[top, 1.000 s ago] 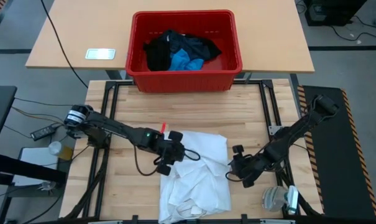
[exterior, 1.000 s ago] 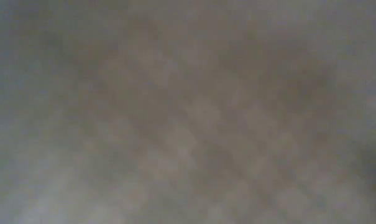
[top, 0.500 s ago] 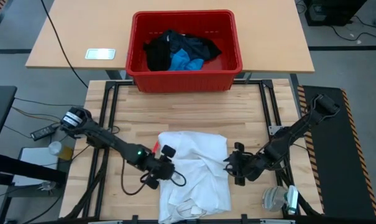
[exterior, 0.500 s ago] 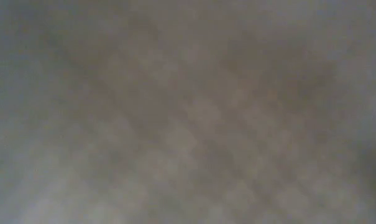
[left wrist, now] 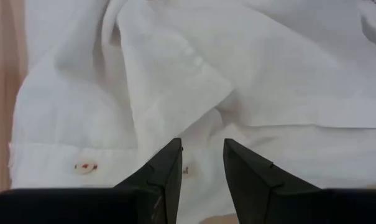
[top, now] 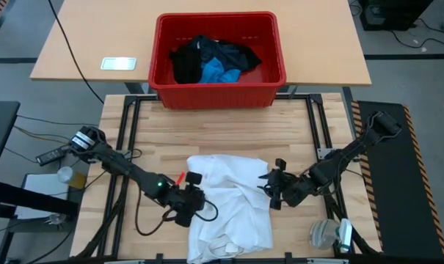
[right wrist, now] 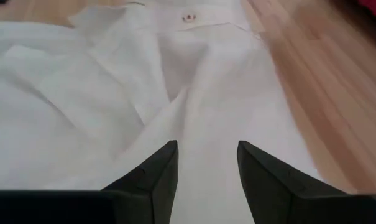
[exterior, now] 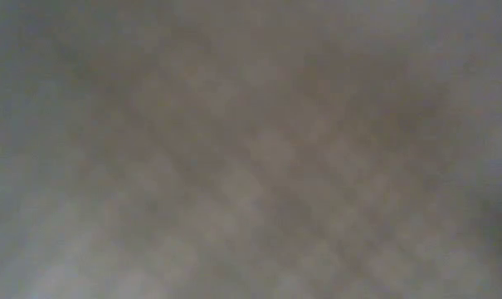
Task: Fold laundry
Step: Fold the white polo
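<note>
A crumpled white shirt (top: 233, 202) lies on the wooden table, reaching to its near edge; a button band (left wrist: 88, 163) shows in the left wrist view. My left gripper (top: 198, 199) is open at the shirt's left edge, its fingers (left wrist: 202, 158) over the cloth. My right gripper (top: 268, 189) is open at the shirt's right edge, its fingers (right wrist: 206, 158) over a wrinkled fold. Black garments (top: 188, 62) and a bright blue piece (top: 220, 73) lie heaped in the red crate. My left gripper stands open over the shirt near the button band (left wrist: 175, 163), coming from the table's left. Whether its fingertips touch the cloth, I cannot tell. My right gripper stands open over the shirt's right part (right wrist: 206, 124), coming from the table's right. Whether it touches, I cannot tell.
The red crate (top: 163, 81) stands on a tan table beyond the far edge, with a white device (top: 119, 64) to its left. A small red piece (top: 181, 177) lies by the left gripper. A grey roll (top: 324, 235) sits off the near right corner. Bare wood lies between shirt and crate.
My left gripper has moved toward the near edge and a little left along the shirt's left side. The shirt's far left corner has spread out leftward. My right gripper has shifted slightly left and far, closer to the shirt's right edge.
</note>
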